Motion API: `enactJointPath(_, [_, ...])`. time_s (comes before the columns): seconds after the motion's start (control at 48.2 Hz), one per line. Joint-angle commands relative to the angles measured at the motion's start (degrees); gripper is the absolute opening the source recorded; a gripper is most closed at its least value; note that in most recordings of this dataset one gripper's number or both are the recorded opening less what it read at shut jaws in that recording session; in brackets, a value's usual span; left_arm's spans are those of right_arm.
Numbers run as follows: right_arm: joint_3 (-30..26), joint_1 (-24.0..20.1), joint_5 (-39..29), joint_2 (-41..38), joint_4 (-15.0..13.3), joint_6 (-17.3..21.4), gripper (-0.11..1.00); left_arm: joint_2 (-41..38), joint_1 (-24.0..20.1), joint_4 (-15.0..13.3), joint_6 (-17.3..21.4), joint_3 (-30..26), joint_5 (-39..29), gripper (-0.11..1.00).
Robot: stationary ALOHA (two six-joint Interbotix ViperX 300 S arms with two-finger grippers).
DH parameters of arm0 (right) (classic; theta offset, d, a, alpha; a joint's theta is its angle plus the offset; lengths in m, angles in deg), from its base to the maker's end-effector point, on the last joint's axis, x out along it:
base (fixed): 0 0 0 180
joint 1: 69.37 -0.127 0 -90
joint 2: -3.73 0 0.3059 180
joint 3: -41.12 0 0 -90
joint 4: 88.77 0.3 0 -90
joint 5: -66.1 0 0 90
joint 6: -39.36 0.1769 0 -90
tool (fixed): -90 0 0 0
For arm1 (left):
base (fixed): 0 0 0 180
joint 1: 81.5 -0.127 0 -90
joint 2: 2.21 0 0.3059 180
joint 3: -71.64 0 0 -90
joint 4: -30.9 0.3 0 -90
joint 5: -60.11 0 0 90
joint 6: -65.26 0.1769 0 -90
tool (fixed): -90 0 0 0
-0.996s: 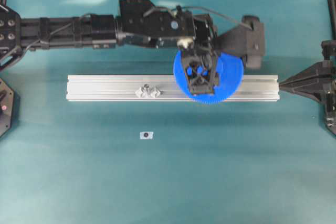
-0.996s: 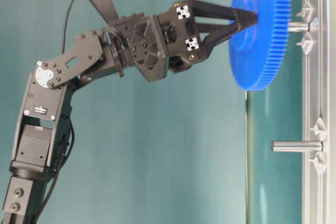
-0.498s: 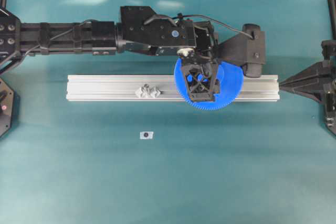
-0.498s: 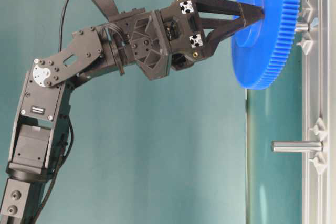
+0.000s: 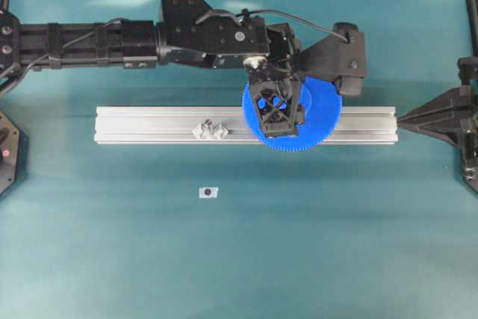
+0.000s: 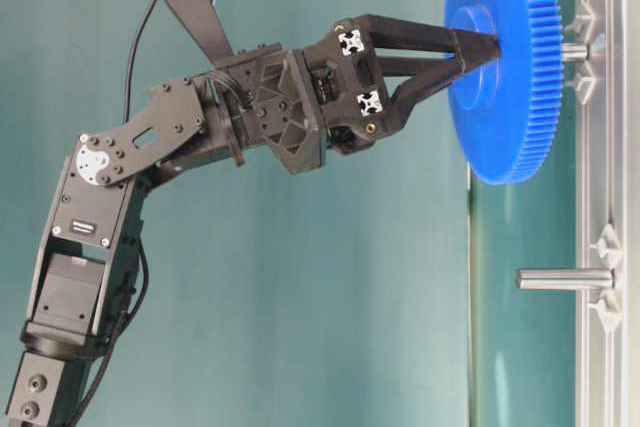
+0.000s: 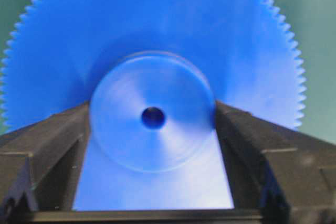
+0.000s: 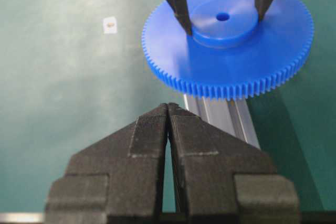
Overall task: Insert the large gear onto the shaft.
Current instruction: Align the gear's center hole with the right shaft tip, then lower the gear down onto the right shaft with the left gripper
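Table-level exterior view: left tool [image 6: 478, 47], upper middle of frame, is clamped on the large gear's [image 6: 500, 57] raised hub, disc just short of the shaft [image 6: 572, 50] at upper right. Any offset between bore and tip could jam or tilt it. Right tool [image 8: 168, 119] is together, idle.

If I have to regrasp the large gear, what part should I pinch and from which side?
Pinch the raised hub of the large gear from above, as the left gripper does now: it is round, stands proud of the flat face, fits between the fingers, and leaves the toothed rim and center hole free.
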State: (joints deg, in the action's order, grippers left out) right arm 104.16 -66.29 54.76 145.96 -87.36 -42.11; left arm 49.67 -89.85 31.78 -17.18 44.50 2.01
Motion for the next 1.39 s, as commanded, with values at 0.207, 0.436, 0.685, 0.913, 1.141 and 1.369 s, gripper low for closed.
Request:
enactJointPath(0.207, [-0.44,0.09,0.53,-0.26,0.09,0.53,0.08,0.62,-0.35,0.35,-0.26,-1.76,-0.26,0.76])
enactJointPath(0.436, [-0.53,0.09,0.53,-0.18,0.09,0.53,0.08,-0.53,0.7,0.35,0.18,-4.48,-0.44,0.76])
enactJointPath(0.685, [-0.62,0.09,0.53,-0.18,0.09,0.53,0.08,-0.62,0.88,0.35,0.09,-4.66,-0.53,0.76])
enactJointPath(0.913, [-0.62,0.09,0.44,-0.18,0.09,0.53,0.08,-0.53,0.97,0.35,0.0,-4.75,-0.62,0.76])
enactJointPath(1.141, [-0.62,0.09,0.44,-0.26,0.09,0.53,0.08,-0.26,1.23,0.35,0.09,-5.1,-0.62,0.76])
enactJointPath(1.369, [-0.62,0.09,0.35,-0.26,0.09,0.53,0.08,-0.35,1.49,0.35,-0.09,-5.36,-1.14,0.76])
